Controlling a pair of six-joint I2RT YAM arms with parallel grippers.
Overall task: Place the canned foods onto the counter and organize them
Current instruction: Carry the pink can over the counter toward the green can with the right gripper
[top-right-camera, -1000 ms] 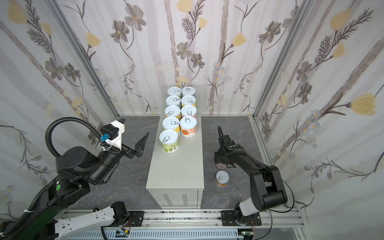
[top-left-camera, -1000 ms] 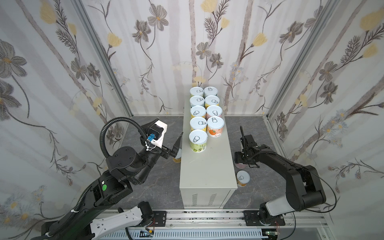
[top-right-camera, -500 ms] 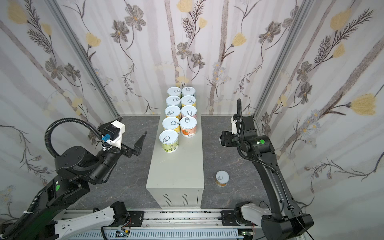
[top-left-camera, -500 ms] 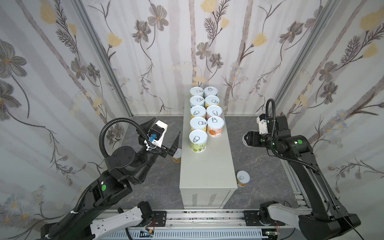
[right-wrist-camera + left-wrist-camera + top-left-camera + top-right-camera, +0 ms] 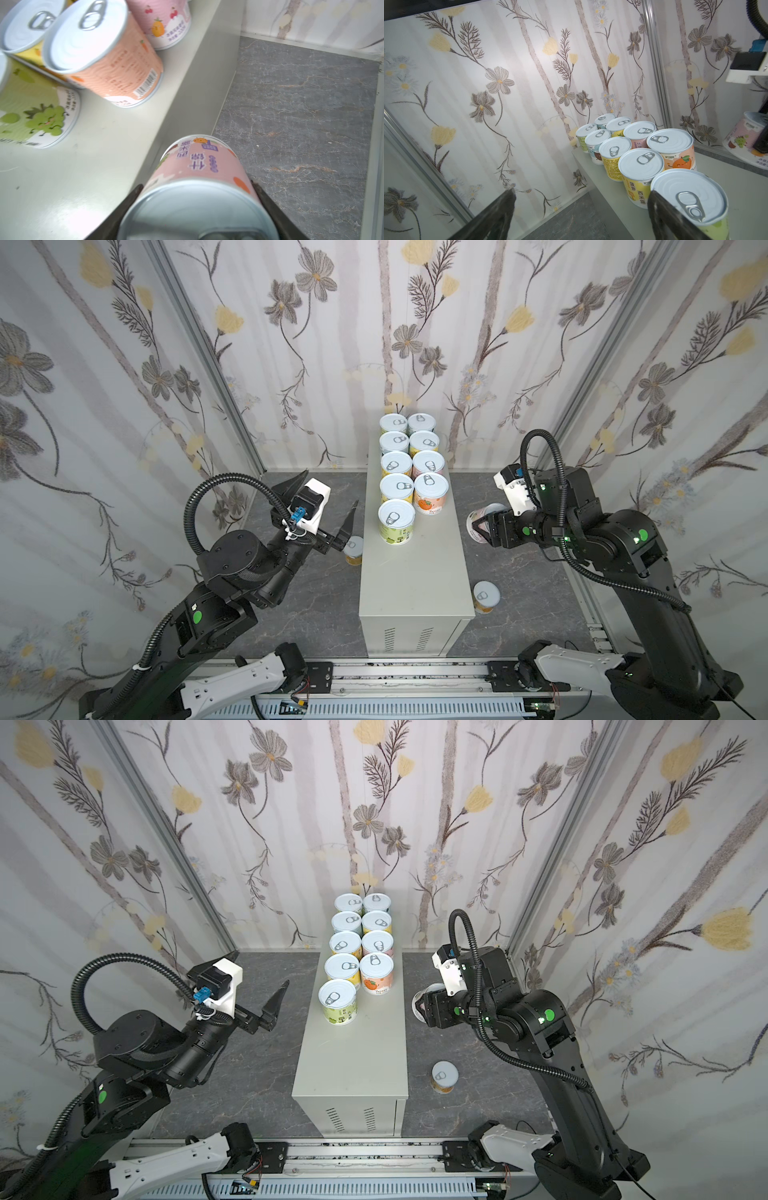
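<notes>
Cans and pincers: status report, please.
Left pincer open, empty. Right pincer shut on pink can, beside counter. Nine cans on counter, two more on floor. Nothing blocking.

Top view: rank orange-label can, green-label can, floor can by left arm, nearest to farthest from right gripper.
1. orange-label can, front of right column on counter
2. green-label can, front of left column
3. floor can, past counter's left side

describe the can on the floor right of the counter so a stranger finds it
Find the long pale counter on the dark marbled floor. Right of it, near its vented end, one upright can with a yellowish label stands on the floor. Unlike the nine cans grouped on top, and the pink can held by the right gripper's fingers, it stands alone, untouched.
</notes>
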